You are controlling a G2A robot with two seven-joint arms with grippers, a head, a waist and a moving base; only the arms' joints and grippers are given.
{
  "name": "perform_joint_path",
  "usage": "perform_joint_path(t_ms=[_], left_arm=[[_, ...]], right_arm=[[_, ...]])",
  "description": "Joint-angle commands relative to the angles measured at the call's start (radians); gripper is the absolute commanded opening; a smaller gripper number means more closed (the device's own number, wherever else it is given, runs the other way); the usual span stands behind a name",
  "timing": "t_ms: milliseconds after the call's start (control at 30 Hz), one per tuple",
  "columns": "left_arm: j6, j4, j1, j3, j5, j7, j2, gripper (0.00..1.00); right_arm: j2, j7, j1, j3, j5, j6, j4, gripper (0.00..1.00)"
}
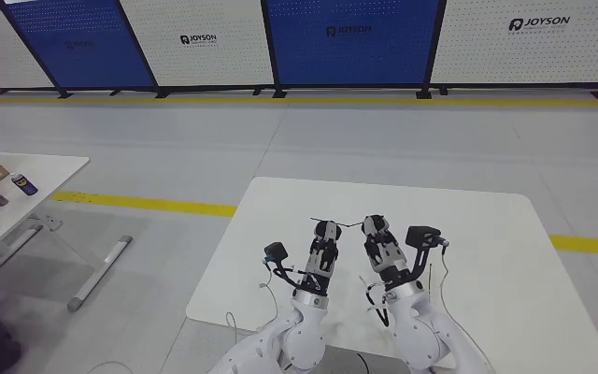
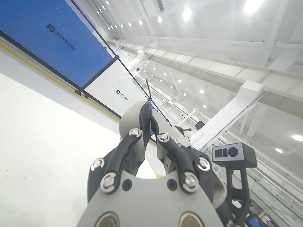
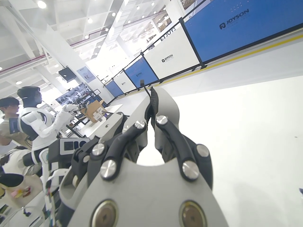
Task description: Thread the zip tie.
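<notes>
The zip tie [image 2: 147,87] is thin, smooth black plastic. The left gripper [image 2: 149,113] and right gripper [image 3: 151,102] have ribbed black rubbery pads [image 2: 144,116], matt pale plastic shells [image 2: 130,119] and shiny metal screws [image 2: 135,132]. The table [image 1: 467,271] is smooth, matt white.

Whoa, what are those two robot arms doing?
The robot is holding a thin black zip tie up over a white table. The left gripper has its jaws shut on the thin tail end. The right gripper has its jaws shut just below the little square head. The two ends are close together, but the tail is not through the head yet.
</notes>
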Motion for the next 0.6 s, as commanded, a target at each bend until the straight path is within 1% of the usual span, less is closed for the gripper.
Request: perform_joint_path(t_ms=[0,267,567], left_arm=[[0.0,0.0,0.0,0.0,0.0,0.0,0.0,0.0],[0.0,0.0,0.0,0.0,0.0,0.0,0.0,0.0],[0.0,0.0,0.0,0.0,0.0,0.0,0.0,0.0]], right_arm=[[-0.002,0.002,0.002,-0.002,0.001,-0.003,0.002,0.0],[-0.015,-0.014,0.001,-0.004,0.032,-0.014,0.014,0.0],[-0.027,-0.006,0.006,-0.02,0.017,-0.01,0.042,0.0]])
